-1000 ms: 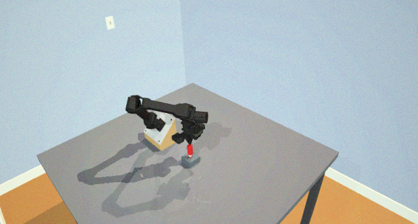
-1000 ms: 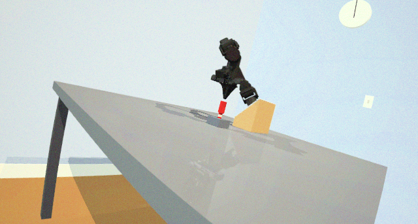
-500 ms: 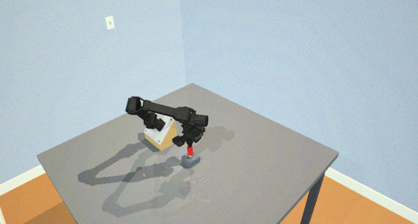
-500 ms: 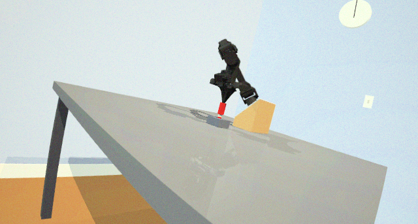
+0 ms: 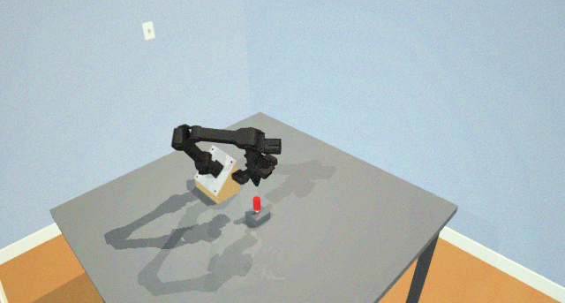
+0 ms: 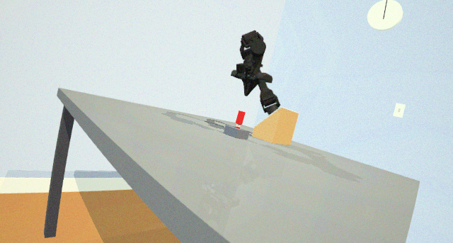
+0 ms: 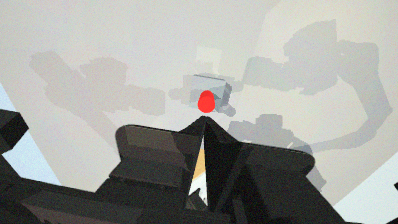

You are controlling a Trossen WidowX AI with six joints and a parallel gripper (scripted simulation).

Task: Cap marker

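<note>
The red cap (image 5: 257, 203) (image 6: 241, 117) (image 7: 206, 102) sits upright on top of the marker. Only a short white piece of the marker (image 6: 238, 125) shows below it, with a thin red band at its foot. The marker stands in the grey holder block (image 5: 260, 219) (image 6: 236, 132) (image 7: 210, 83). My gripper (image 5: 257, 185) (image 6: 246, 94) (image 7: 205, 120) is shut and holds nothing. Its tips point down above the cap, with a visible gap between them and the cap. Whether the cap is fully down cannot be told from these views.
The arm rises from a wooden wedge base (image 5: 227, 188) (image 6: 276, 130) with a white sloping top, behind the holder block. The grey table (image 5: 353, 215) (image 6: 159, 137) carries the block, the base and the arm's shadows.
</note>
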